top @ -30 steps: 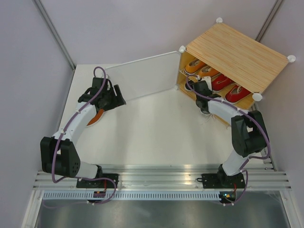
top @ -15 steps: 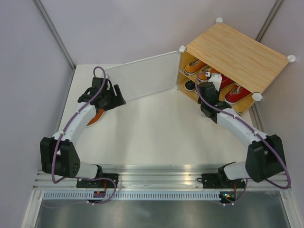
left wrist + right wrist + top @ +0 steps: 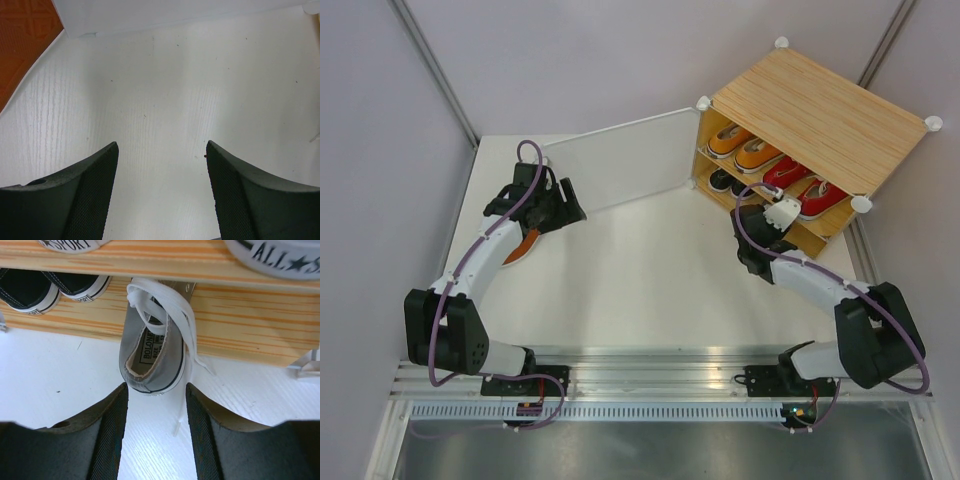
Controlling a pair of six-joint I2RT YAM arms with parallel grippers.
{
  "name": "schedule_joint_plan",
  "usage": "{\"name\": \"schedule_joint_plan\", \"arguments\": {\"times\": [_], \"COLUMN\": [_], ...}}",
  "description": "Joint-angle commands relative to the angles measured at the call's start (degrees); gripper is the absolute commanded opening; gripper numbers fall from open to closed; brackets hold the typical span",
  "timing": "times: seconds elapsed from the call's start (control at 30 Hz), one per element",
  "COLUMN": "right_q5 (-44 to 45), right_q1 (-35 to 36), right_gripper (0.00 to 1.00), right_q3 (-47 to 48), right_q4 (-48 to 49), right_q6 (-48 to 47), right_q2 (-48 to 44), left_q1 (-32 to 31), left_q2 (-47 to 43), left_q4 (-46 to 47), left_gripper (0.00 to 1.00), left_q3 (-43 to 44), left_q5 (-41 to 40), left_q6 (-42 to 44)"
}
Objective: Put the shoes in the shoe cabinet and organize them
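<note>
The shoe cabinet stands at the back right with its door swung open. Its upper shelf holds two orange shoes and two red shoes. Black shoes sit on the lower shelf. A grey shoe lies toe-in at the lower shelf's edge, heel out on the table, laces trailing. My right gripper is open just behind that heel, with nothing between its fingers. My left gripper hangs open over bare table near the door, beside an upturned orange-brown shoe sole.
The open door panel stands just beyond my left gripper. The overturned shoe lies under the left arm near the table's left edge. Grey walls close in on both sides.
My right gripper has opened and drawn back from inside the cabinet's front, leaving the grey shoe at the lower shelf. The left arm has not moved.
</note>
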Motion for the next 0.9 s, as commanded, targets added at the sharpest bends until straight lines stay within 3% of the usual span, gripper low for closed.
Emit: {"name": "schedule_joint_plan", "arguments": {"times": [0.0, 0.3, 0.4, 0.43, 0.53, 0.87], "right_q5": [2.8, 5.1, 6.2, 6.4, 7.3, 5.8], "right_q1": [0.2, 0.2, -0.2, -0.7, -2.1, -7.2], "right_gripper": [0.55, 0.49, 0.32, 0.21, 0.01, 0.01], "right_q3": [1.8, 3.7, 4.9, 5.6, 6.3, 6.5], "right_q4": [5.3, 8.0, 8.1, 8.3, 9.7, 19.4], "right_q6": [3.9, 4.1, 4.0, 3.9, 3.1, -7.0], "right_q2": [2.9, 9.3, 11.0, 12.2, 13.7, 15.4], "left_q1": [0.3, 0.3, 0.3, 0.3, 0.3, 0.3], "left_q2": [-1.8, -2.0, -2.1, -2.1, -2.3, -2.1], "left_q4": [0.0, 0.1, 0.2, 0.2, 0.2, 0.1], "left_gripper": [0.75, 0.75, 0.75, 0.75, 0.75, 0.75], "left_q3": [-0.2, -0.3, -0.3, -0.3, -0.3, -0.3], "left_q5": [1.4, 1.0, 1.0, 1.0, 1.0, 0.9], "left_q6": [0.4, 0.5, 0.5, 0.5, 0.5, 0.5]}}
